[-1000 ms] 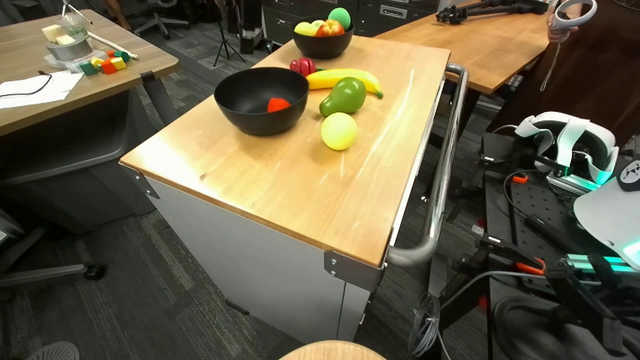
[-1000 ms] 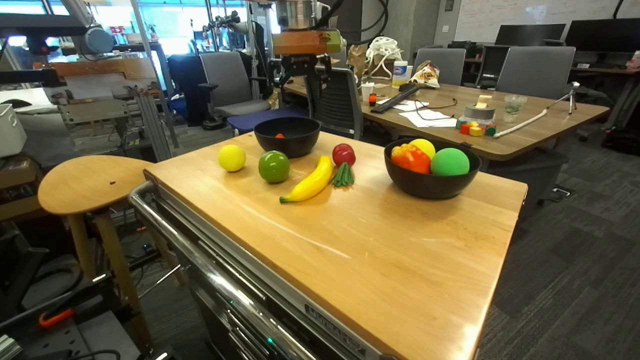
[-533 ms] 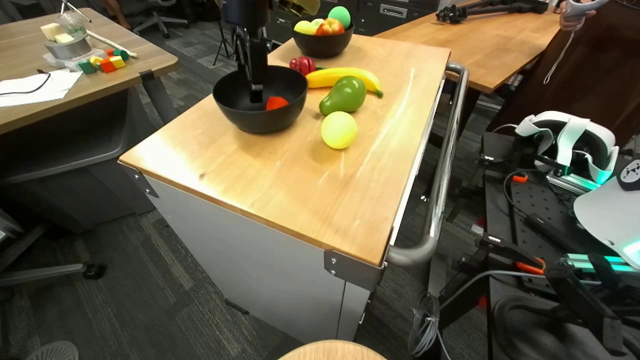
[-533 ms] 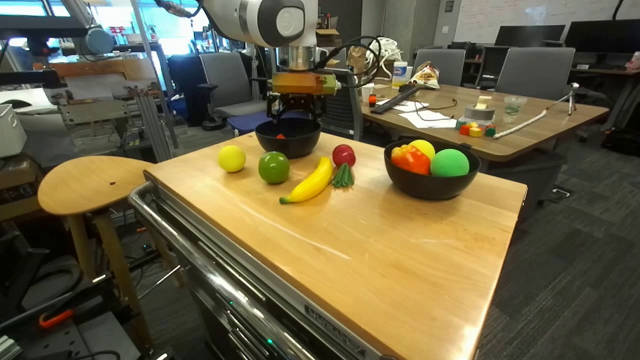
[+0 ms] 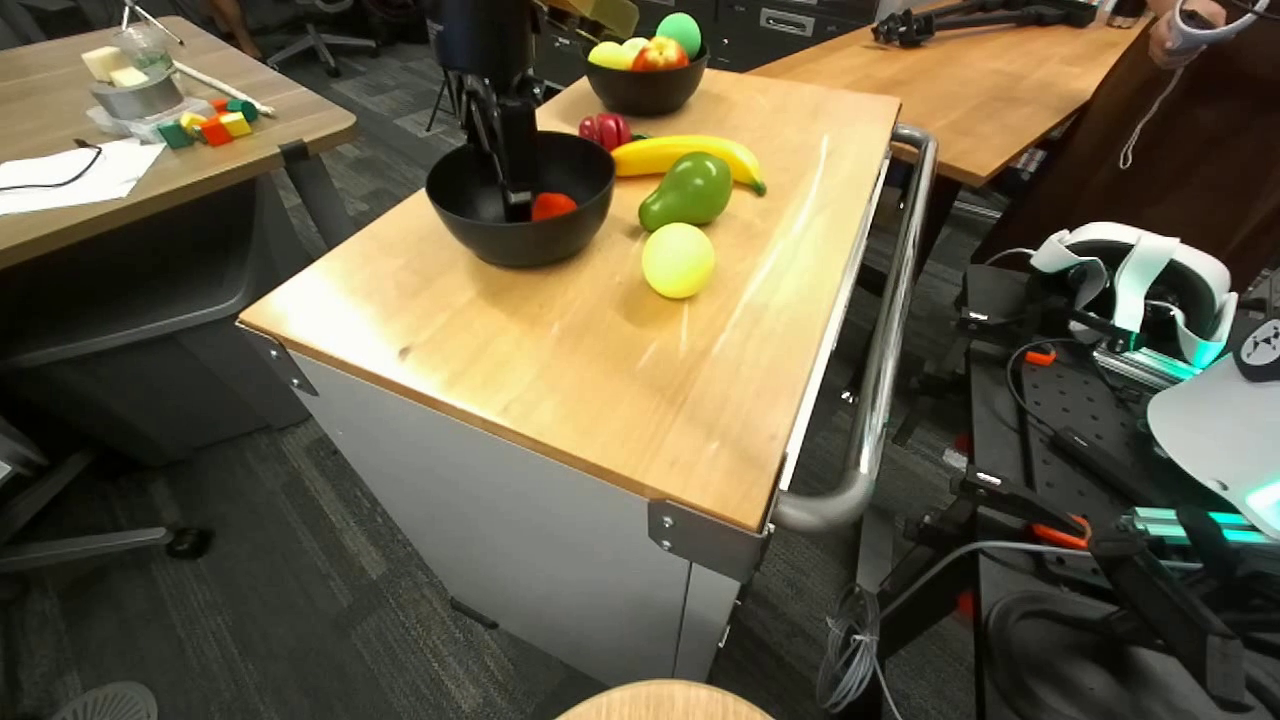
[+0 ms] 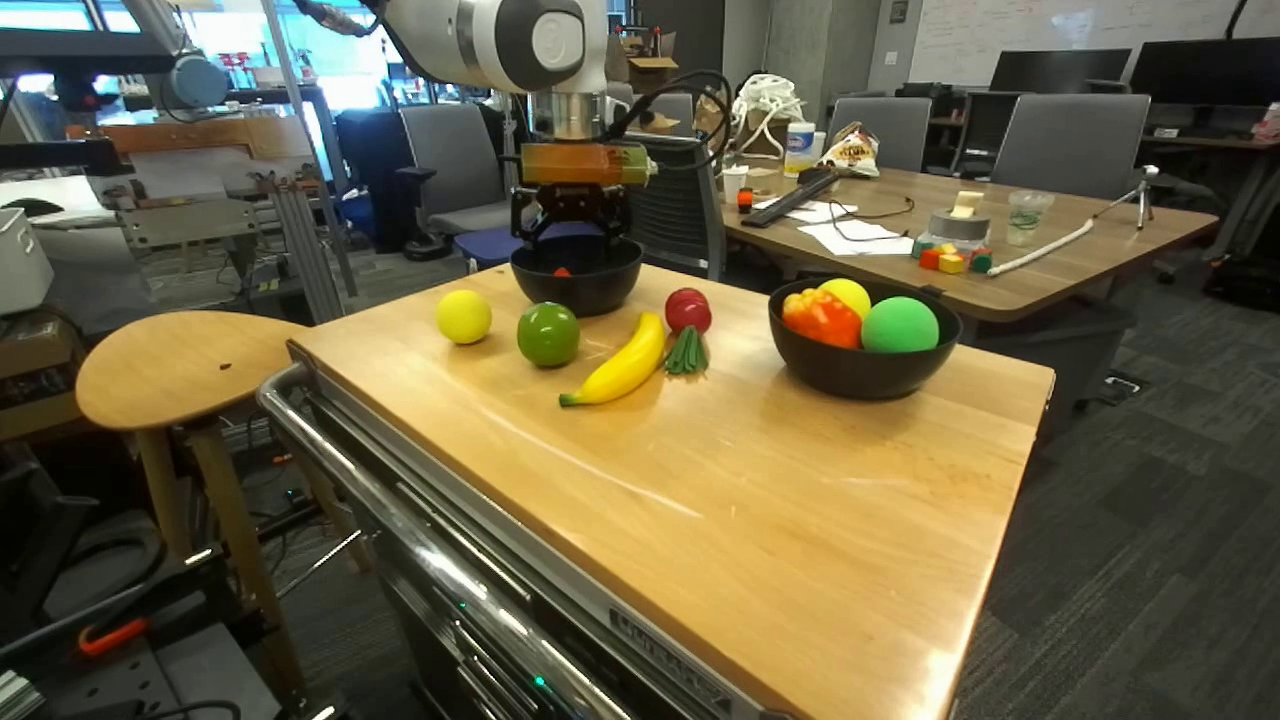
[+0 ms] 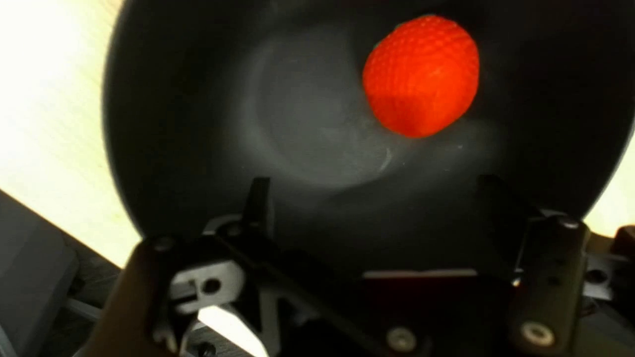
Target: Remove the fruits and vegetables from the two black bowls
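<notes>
Above the floor of one black bowl (image 6: pixel 590 298), your fingers (image 7: pixel 257 203) stand wide apart and hold nothing; the red strawberry (image 7: pixel 421 77) lies in it, near their tips. On the surface (image 6: pixel 820 530) you have the yellow ball (image 6: pixel 464 317), green pear-shaped piece (image 5: pixel 690 188), banana (image 6: pixel 625 365) and red radishes (image 6: pixel 688 310), while the second black bowl (image 6: pixel 865 378) holds the orange-red pepper (image 6: pixel 822 318), green ball (image 6: pixel 900 325) and yellow produce (image 6: pixel 849 296).

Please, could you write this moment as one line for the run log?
end effector: open, at black bowl, nothing held; strawberry: inside that bowl; other black bowl: holds assorted produce; banana: on tabletop; task: unfinished
</notes>
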Motion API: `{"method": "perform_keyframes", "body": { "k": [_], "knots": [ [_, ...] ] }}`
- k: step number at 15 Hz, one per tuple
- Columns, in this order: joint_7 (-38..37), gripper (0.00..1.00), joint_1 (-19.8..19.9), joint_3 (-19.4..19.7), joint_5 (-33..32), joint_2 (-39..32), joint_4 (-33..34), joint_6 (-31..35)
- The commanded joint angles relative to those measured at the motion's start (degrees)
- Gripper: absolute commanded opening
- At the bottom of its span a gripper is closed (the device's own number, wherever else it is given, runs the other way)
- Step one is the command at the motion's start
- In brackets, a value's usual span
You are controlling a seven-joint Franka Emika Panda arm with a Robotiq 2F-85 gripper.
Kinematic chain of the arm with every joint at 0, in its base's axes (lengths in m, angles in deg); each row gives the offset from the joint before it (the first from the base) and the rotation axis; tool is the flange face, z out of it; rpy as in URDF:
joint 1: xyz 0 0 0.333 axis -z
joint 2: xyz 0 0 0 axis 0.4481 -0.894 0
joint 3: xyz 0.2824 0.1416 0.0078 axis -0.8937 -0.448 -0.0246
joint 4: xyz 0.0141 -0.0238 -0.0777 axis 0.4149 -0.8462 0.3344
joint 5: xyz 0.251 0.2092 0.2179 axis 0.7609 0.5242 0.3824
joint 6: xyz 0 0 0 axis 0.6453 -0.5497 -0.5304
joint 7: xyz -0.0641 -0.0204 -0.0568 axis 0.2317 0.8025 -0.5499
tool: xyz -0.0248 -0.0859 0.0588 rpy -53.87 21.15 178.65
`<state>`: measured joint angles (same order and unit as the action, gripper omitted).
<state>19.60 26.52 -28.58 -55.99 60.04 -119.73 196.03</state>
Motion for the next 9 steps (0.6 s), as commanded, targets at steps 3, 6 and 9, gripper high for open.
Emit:
{"method": "perform_keyframes", "body": {
  "k": [3,6,9],
  "knots": [
    [-7.0,0.77,-3.0,3.0,-8.7,0.9,-2.4,-4.3],
    [-9.3,0.43,-3.1,3.4,-11.8,0.6,-2.9,-6.2],
    [-9.8,0.23,-2.9,2.9,-12.8,1.4,-3.0,-7.5]
  ]
}}
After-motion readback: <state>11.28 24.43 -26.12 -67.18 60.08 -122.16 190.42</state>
